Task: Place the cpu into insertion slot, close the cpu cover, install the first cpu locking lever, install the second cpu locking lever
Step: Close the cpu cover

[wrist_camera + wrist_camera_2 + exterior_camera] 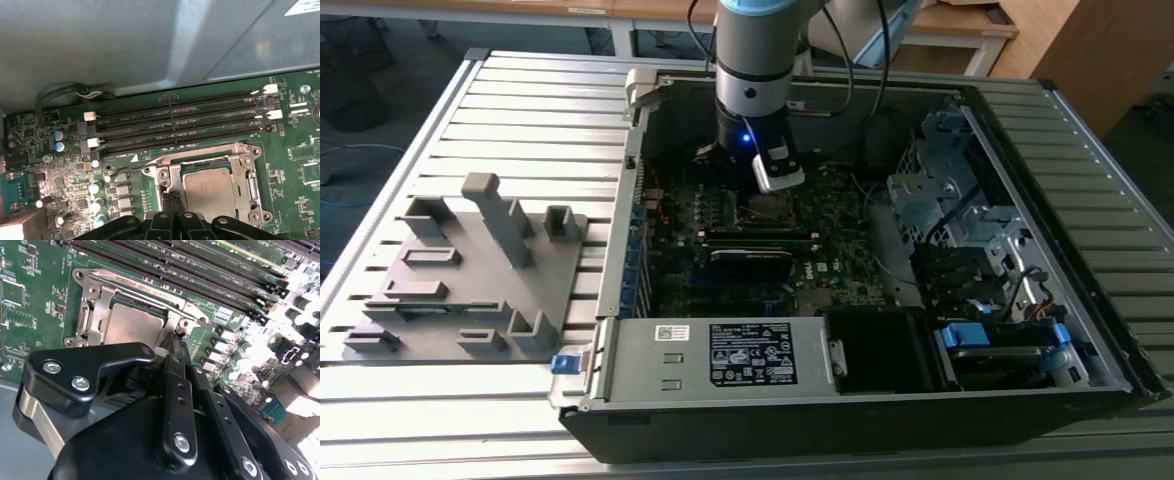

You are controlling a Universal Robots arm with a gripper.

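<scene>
Arm stands near vertical in the exterior view, with its wrist down inside the open computer case. The case lies on a slatted table, and a grey fixture sits beside it toward the exterior view's left. Gripper points straight down at the green board, low over the insertion slot. In both wrist views the gripper has its tips at one corner of the slot's metal surround; whether they touch the metal cannot be told. The fingers are drawn in narrow, with barely a slit between the tips and nothing seen pinched between them. The cpu lies flat in the insertion slot, its dull grey top up and its edges square with the surround. The cpu cover lies down flat around it, and the chip's top shows through the window. A long lever of thin metal runs along the side of the slot facing the memory slots; whether it is latched cannot be told. A short wire lever angles out over the board from near the corner where the gripper tips sit.
</scene>
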